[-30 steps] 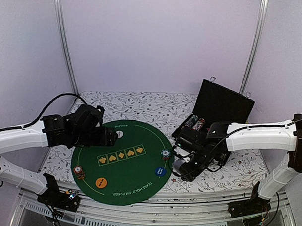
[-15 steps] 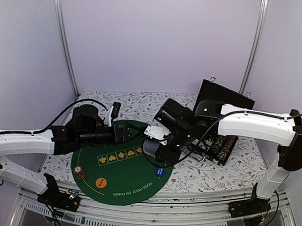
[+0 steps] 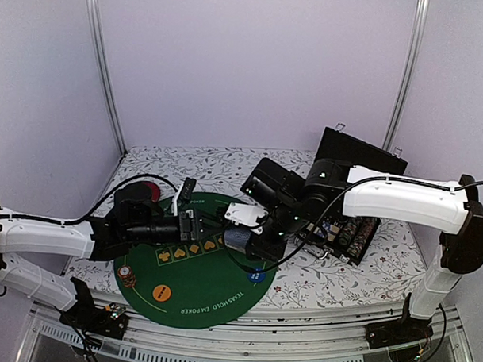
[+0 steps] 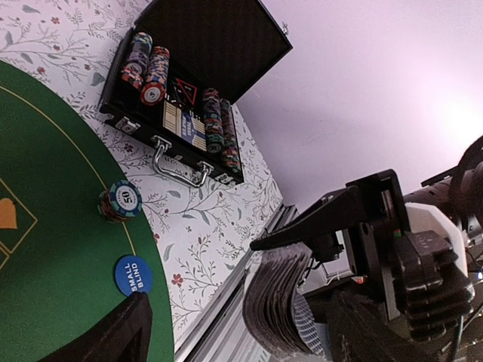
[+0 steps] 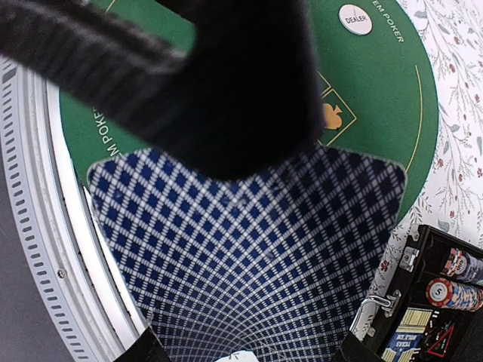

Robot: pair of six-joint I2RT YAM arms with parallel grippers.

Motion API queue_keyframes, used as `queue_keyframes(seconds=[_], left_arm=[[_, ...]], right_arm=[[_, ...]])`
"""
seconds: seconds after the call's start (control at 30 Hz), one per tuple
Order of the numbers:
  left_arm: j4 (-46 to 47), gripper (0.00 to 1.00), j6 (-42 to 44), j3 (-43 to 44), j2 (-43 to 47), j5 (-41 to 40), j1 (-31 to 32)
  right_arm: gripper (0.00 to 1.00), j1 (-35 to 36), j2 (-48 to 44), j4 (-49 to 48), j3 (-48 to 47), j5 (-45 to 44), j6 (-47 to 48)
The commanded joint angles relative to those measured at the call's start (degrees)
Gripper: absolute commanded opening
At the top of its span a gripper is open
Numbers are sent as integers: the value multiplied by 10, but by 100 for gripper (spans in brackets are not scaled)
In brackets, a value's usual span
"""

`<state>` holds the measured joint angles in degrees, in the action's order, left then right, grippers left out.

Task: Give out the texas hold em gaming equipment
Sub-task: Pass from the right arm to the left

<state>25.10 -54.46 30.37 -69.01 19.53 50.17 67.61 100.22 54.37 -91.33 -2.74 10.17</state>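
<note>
Moved from the case (image 3: 361, 165) to above the mat (image 3: 198, 299): my right gripper (image 3: 241, 229), clamped on the cards (image 4: 275, 302). My left gripper (image 3: 199, 225), spread wide and empty, waits at their nine o'clock, nearest; the deck's edge faces it.

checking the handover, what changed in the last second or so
The right gripper swung left from beside the case to over the green mat, jaws shut on the deck of cards. The left gripper reached right toward the deck, jaws open. The small blind button, orange button and left chip stack stayed put.
</note>
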Motion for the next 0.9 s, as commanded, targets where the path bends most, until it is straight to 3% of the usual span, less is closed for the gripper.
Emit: queue_keyframes(seconds=[0.0, 0.2, 0.33, 0.73, 0.87], left_arm=[[59, 85, -7, -2, -17, 33, -1], [61, 88, -1, 13, -52, 42, 2], [51, 80, 7, 32, -81, 54, 4], [64, 33, 31, 51, -110, 116, 20], [71, 10, 41, 65, -121, 144, 27]], right_arm=[[49, 4, 10, -2, -15, -11, 8], [49, 9, 16, -3, -17, -17, 9], [48, 16, 17, -5, -22, -23, 14], [47, 22, 17, -16, -22, -65, 20], [45, 22, 15, -22, -21, -84, 22]])
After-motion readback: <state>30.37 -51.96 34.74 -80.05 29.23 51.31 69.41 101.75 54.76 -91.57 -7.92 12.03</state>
